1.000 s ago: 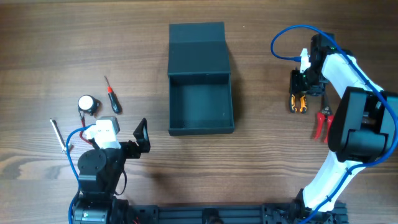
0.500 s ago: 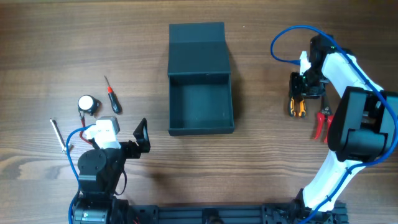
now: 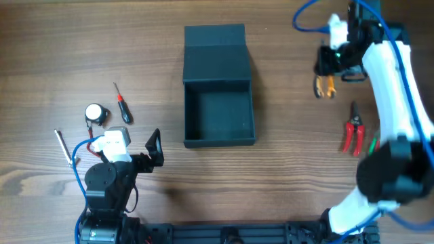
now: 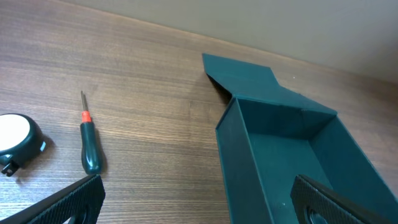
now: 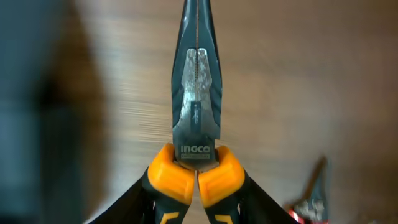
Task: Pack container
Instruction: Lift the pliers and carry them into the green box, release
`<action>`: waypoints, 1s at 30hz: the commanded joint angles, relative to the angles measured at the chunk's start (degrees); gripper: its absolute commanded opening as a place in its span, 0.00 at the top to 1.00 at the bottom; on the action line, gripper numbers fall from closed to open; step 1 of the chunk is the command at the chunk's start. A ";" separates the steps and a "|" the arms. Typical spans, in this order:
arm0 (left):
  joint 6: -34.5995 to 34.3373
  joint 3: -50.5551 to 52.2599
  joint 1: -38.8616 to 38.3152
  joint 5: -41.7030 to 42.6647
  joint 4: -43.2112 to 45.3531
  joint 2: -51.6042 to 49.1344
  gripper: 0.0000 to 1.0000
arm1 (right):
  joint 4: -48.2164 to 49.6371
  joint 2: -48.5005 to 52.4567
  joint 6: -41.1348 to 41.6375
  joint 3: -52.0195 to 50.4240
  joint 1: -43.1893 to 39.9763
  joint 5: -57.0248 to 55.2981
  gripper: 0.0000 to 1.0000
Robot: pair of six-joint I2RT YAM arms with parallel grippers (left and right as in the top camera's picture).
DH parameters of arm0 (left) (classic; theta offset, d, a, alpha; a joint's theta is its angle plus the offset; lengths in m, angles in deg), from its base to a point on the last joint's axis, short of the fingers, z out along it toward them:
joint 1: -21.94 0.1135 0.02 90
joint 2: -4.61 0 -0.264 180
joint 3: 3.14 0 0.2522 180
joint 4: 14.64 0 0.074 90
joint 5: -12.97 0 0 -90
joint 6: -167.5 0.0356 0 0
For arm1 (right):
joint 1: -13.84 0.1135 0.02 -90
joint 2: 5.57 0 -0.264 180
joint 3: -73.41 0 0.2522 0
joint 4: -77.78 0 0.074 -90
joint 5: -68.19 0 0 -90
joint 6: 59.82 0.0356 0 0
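The container is a dark teal open box at the table's middle, its flap lid lying flat behind it. It also shows in the left wrist view. My right gripper is shut on orange-and-black long-nose pliers and holds them above the table, right of the container. In the right wrist view the pliers point away from the gripper, jaws closed. My left gripper is open and empty at the front left, its fingers left of the container.
A dark-handled screwdriver, a round tape measure and a thin metal tool lie left of the container. Red-handled pliers lie at the right, below my right gripper. The screwdriver and tape measure show in the left wrist view.
My right gripper has lifted the orange-and-black pliers off the table and moved them toward the far side. The left arm has not moved.
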 commanded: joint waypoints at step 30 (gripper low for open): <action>-0.74 -1.22 0.26 -0.37 -0.04 -0.11 0.00 | 6.45 20.22 -31.91 2.21 37.13 1.97 0.96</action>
